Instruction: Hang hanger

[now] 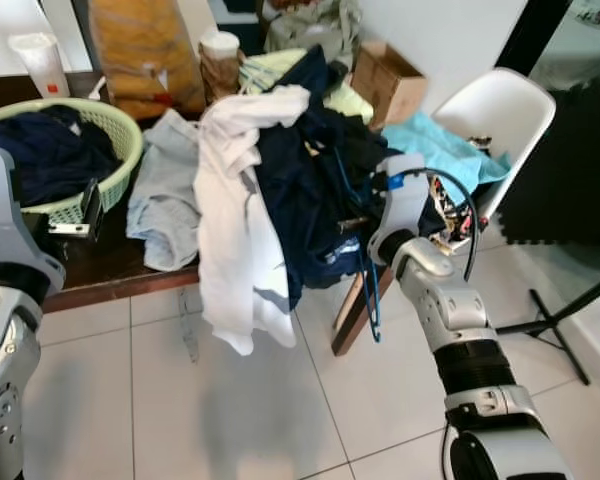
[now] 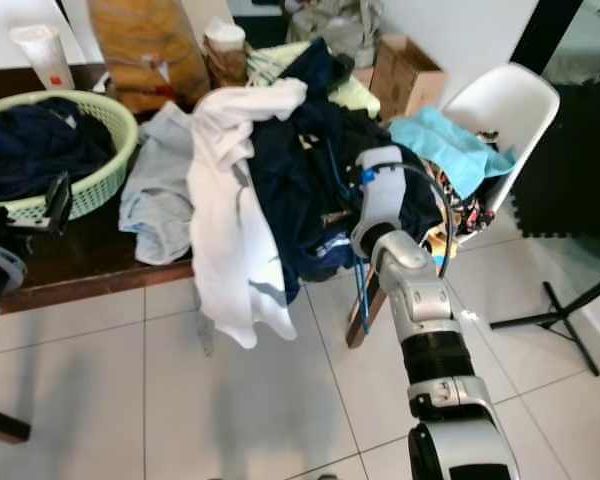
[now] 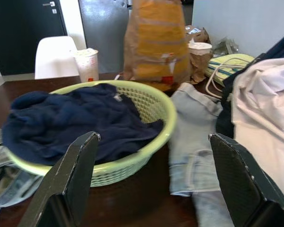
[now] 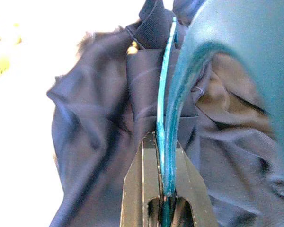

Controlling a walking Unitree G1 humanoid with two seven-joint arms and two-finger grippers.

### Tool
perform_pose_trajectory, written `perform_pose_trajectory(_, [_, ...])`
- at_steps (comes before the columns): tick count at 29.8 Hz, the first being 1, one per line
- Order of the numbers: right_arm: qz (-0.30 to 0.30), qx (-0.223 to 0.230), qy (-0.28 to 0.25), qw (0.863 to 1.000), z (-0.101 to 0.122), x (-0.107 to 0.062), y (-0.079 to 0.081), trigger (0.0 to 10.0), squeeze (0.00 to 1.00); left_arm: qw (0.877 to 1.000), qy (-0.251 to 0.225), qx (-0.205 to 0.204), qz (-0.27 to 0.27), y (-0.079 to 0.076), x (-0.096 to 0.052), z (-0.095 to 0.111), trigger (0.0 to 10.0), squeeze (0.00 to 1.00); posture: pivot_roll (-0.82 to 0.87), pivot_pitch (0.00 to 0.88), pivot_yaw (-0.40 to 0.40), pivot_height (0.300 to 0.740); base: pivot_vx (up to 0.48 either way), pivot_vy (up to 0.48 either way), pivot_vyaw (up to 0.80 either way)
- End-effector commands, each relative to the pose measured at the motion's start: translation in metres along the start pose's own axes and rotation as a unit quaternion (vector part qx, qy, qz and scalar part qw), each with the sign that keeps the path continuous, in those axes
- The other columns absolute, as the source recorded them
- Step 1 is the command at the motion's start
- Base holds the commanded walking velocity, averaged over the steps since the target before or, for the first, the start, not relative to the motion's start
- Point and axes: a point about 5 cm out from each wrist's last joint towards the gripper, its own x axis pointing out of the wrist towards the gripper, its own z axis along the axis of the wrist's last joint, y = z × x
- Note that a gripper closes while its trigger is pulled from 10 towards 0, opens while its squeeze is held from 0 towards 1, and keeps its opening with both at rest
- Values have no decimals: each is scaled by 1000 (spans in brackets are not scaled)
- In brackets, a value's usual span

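A thin blue wire hanger (image 1: 372, 292) hangs out of a pile of navy clothes (image 1: 300, 190) at the table's right end. My right gripper (image 4: 163, 142) is shut on the blue hanger (image 4: 166, 113), which runs straight up between its fingers against the navy fabric. In the eye views the right wrist (image 1: 400, 200) reaches over the pile and the fingertips are in view above the cloth. My left gripper (image 3: 154, 137) stands open with nothing in it, in front of a green basket (image 3: 146, 142) of dark clothes.
A white shirt (image 1: 235, 220) and a denim garment (image 1: 165, 200) drape over the dark wooden table's edge (image 1: 110, 280). A white chair (image 1: 500, 110) with teal cloth (image 1: 435, 145) stands right of the pile. A black stand leg (image 1: 560, 310) crosses the tiled floor at right.
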Motion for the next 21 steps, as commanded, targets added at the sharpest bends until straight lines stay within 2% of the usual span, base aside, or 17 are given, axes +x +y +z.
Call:
perform_pose_trajectory(1, [-12, 23, -70, 997, 30, 2, -3, 10000, 0, 1000, -12, 3, 0, 1, 0, 5, 10000, 0, 72, 152, -99, 740, 0, 0, 0])
perform_pose_trajectory(3, [-12, 23, -70, 997, 30, 2, -3, 10000, 0, 1000, -12, 3, 0, 1, 0, 5, 10000, 0, 72, 152, -99, 740, 0, 0, 0])
perform_pose_trajectory(5, [-67, 9, -104, 992, 50, 2, -18, 10000, 0, 1000, -19, 2, -3, -1, 1, 8, 10000, 0, 71, 152, -101, 740, 0, 0, 0])
perform_pose_trajectory(8, [-99, 3, -120, 988, 61, 1, -27, 10000, 0, 1000, -23, 0, -5, -2, 1, 10, 10000, 0, 71, 151, -101, 740, 0, 0, 0])
perform_pose_trajectory(13, [-106, 13, -136, 985, 69, 0, -29, 10000, 0, 1000, -25, 0, -7, -3, 1, 11, 10000, 0, 69, 152, -101, 740, 0, 0, 0])
perform_pose_trajectory(14, [-87, 37, -146, 985, 74, 1, -26, 10000, 0, 1000, -26, 0, -8, -4, 1, 12, 10000, 0, 68, 152, -100, 740, 0, 0, 0])
perform_pose_trajectory(17, [-60, 59, -152, 985, 79, 2, -20, 10000, 0, 1000, -28, 0, -8, -4, 2, 13, 10000, 0, 67, 153, -99, 740, 0, 0, 0])
perform_pose_trajectory(18, [25, 87, -149, 985, 81, 4, 1, 10000, 0, 999, -32, 2, -7, -3, 2, 15, 10000, 0, 64, 152, -99, 740, 0, 0, 0])
perform_pose_trajectory(19, [25, 87, -149, 985, 81, 4, 1, 10000, 0, 999, -32, 2, -7, -3, 2, 15, 10000, 0, 64, 152, -99, 740, 0, 0, 0])
perform_pose_trajectory(20, [97, 86, -134, 982, 76, 2, 21, 10000, 0, 999, -35, 7, -4, 0, 3, 16, 10000, 0, 61, 154, -98, 740, 0, 0, 0])
perform_pose_trajectory(21, [97, 86, -134, 982, 76, 2, 21, 10000, 0, 999, -35, 7, -4, 0, 3, 16, 10000, 0, 61, 154, -98, 740, 0, 0, 0])
